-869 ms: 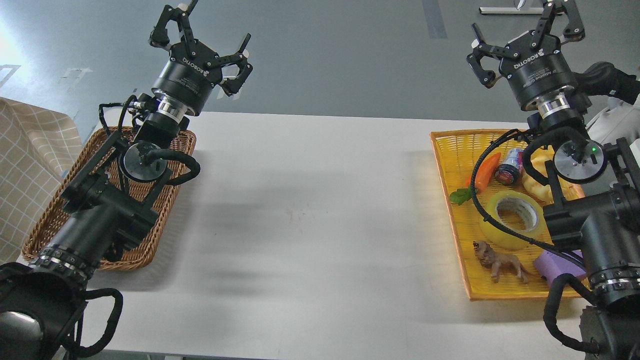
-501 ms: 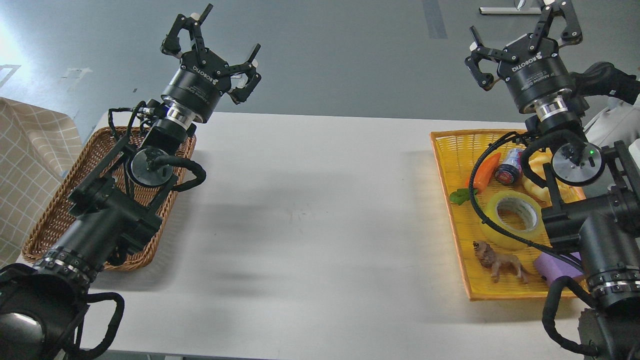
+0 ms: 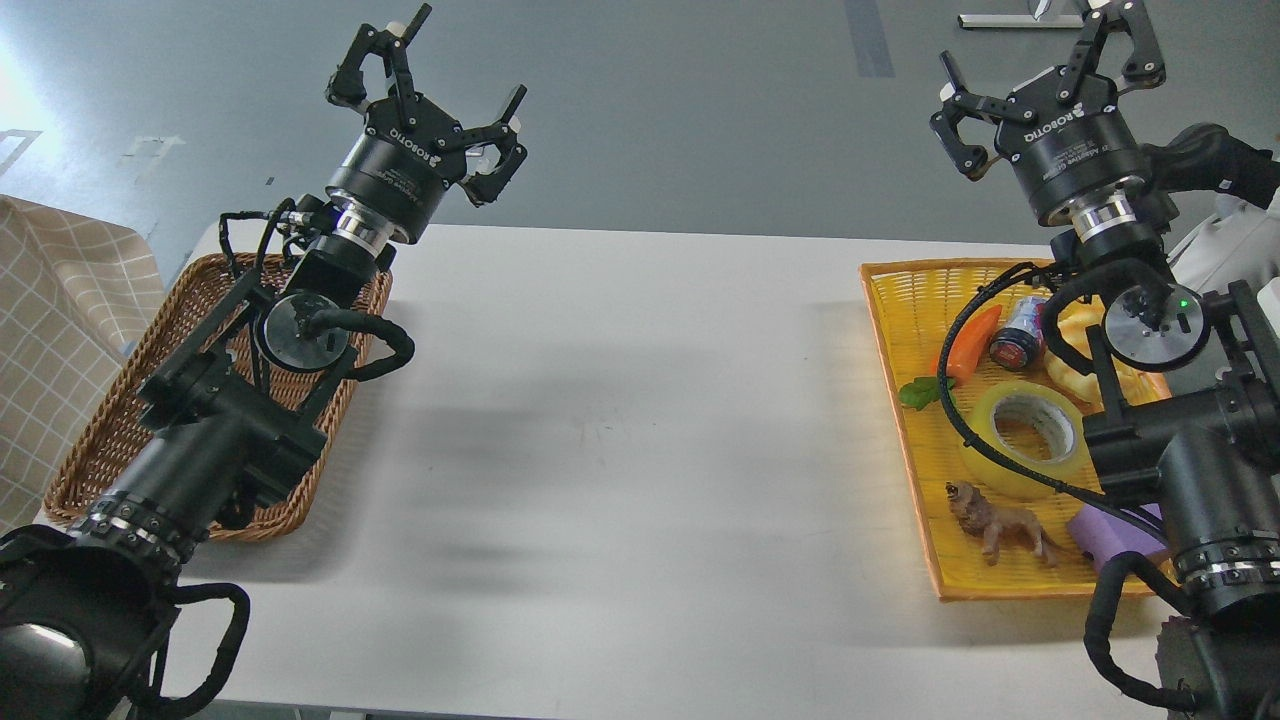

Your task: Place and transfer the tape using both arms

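Yellow tape roll (image 3: 1027, 438) lies flat in yellow tray (image 3: 900, 300), counter's (image 3: 620, 420) right edge.
Both pincers wide, empty: right pincer (image 3: 1045, 75) should descend squarely over rim; left pincer (image 3: 440, 100) waits.

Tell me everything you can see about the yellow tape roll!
The tape is a wide roll of see-through yellow packing tape with a grey-white cardboard ring inside. It lies flat, hole facing up, in the yellow basket on the table's right side. A black cable from the right arm crosses in front of it. A small brown toy animal sits just in front, a green leaf to its left. Neither gripper holds it.
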You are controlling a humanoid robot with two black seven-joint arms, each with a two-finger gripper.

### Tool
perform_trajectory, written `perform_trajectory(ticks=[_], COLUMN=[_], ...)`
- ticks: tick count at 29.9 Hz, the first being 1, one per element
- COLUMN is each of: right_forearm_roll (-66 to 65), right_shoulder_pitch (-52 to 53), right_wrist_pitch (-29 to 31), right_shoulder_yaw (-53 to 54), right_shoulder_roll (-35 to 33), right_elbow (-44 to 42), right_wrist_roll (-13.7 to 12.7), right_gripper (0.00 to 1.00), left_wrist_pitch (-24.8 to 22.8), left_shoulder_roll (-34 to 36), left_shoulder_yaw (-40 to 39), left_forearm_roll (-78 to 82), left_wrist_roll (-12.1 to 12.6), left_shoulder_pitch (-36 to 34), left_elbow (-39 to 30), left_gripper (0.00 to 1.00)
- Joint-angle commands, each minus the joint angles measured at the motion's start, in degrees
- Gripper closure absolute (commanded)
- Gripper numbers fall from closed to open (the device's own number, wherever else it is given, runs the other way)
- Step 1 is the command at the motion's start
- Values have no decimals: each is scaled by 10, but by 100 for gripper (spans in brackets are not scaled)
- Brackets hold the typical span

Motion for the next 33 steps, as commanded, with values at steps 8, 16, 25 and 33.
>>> perform_trajectory(ticks=[8, 16, 25, 33], right_forearm_roll=[0, 0, 0, 0], right_shoulder_pitch=[-2, -3, -7, -7], right_wrist_pitch=[0, 0, 0, 0], right_shoulder_yaw=[-1, -1, -1, -1], right_shoulder_roll=[-2, -1, -2, -1], right_elbow=[0, 0, 2, 3], right_wrist_roll=[0, 0, -1, -1], right_gripper=[0, 0, 0, 0], left_wrist_pitch=[0, 0, 0, 0], left_shoulder_roll=[0, -1, 0, -1], left_shoulder_yaw=[2, 0, 1, 0], left_forearm_roll=[1, 1, 1, 1], left_wrist_roll=[2, 1, 1, 0], left_shoulder_pitch=[5, 5, 5, 5], left_elbow=[-3, -4, -4, -5], left_gripper=[2, 2, 2, 2])
